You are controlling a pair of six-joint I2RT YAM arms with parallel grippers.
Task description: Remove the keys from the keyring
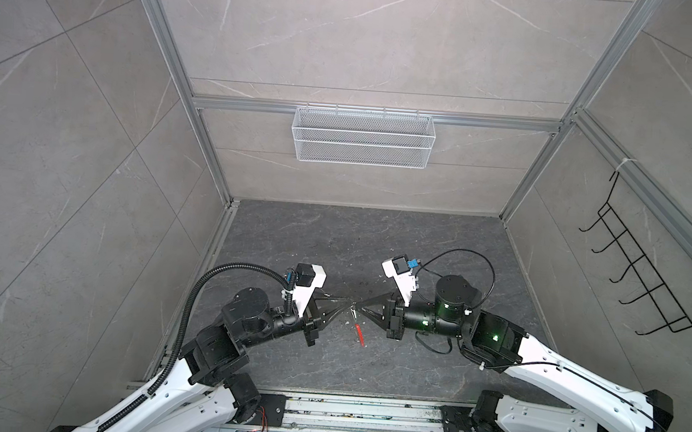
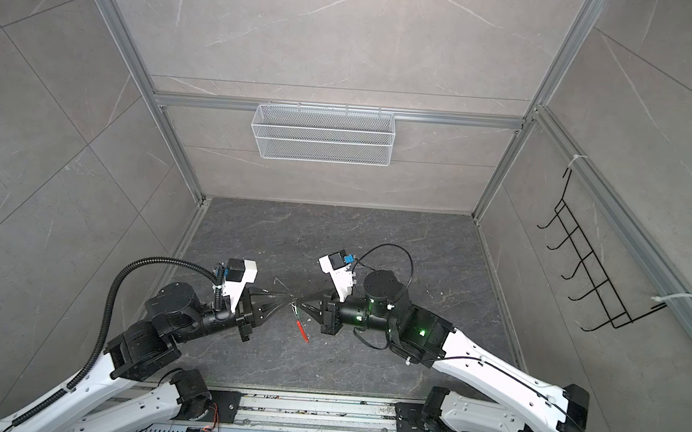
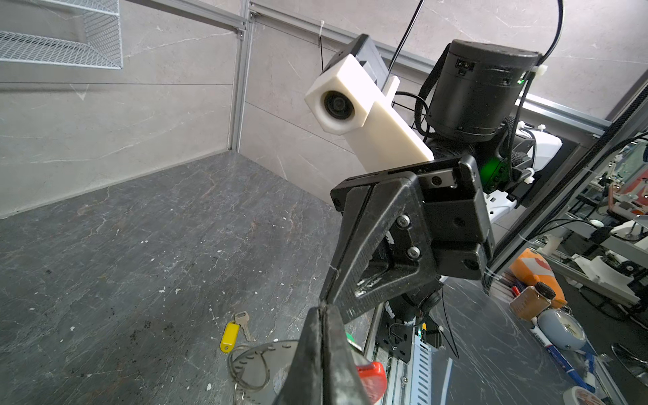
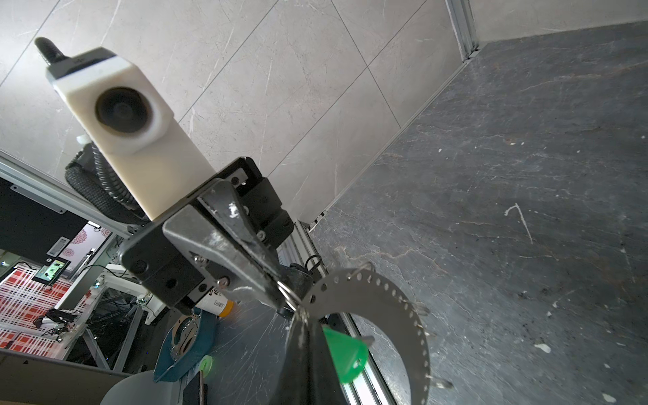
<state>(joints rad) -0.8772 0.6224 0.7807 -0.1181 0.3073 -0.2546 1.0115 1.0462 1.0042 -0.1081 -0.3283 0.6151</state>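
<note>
Tip to tip in mid-air, the left gripper (image 4: 284,299) pinches a wire ring (image 4: 288,294) at one end of the keyring (image 4: 403,315), the right gripper (image 4: 303,322) clamps its band just beside the green key (image 4: 347,354), and the yellow key (image 3: 229,336) lies on the table (image 3: 105,245).

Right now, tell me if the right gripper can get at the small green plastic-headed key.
Probably not: the right gripper is shut on the grey perforated keyring band, though the green plastic-headed key sits uncovered beside it.
</note>
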